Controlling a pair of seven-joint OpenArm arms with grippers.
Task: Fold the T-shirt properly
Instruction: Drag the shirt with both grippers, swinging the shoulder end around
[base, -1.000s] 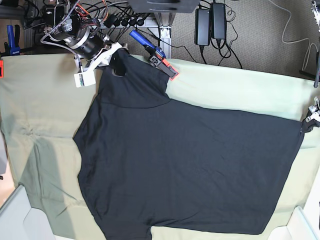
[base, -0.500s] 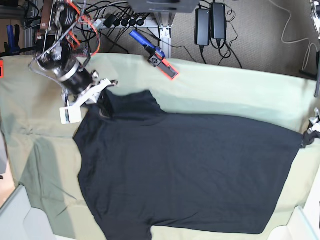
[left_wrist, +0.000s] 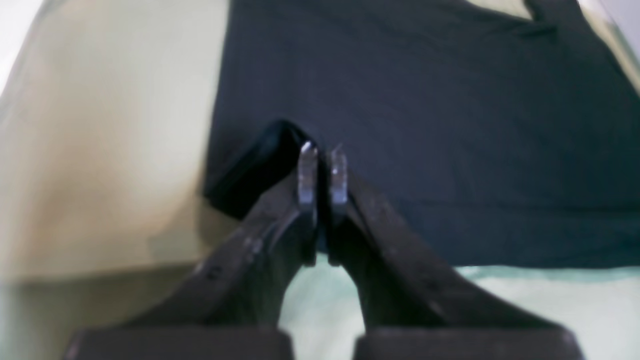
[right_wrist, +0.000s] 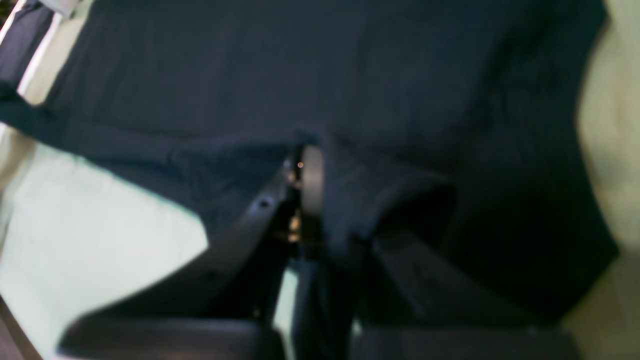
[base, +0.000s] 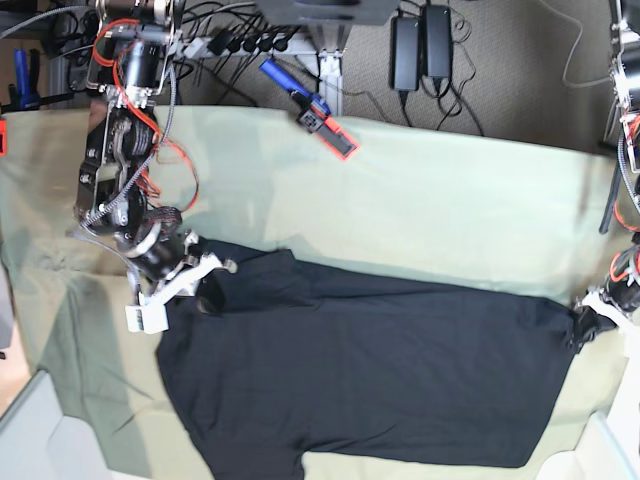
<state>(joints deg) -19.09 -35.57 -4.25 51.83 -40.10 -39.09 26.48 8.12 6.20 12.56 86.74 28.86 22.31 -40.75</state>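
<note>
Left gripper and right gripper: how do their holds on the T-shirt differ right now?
The left gripper pinches the T-shirt at its corner on the base view's right, near the edge of the pale green cloth; the right gripper pinches the opposite end, on that view's left. In the wrist views, the left gripper's metal fingertips show clearly, while fabric drapes over one finger of the right. Both are shut on the shirt.

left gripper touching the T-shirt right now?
Touching. Left wrist view: the left gripper is shut on a bunched edge of the T-shirt, dark fabric pinched between its fingertips.
</note>
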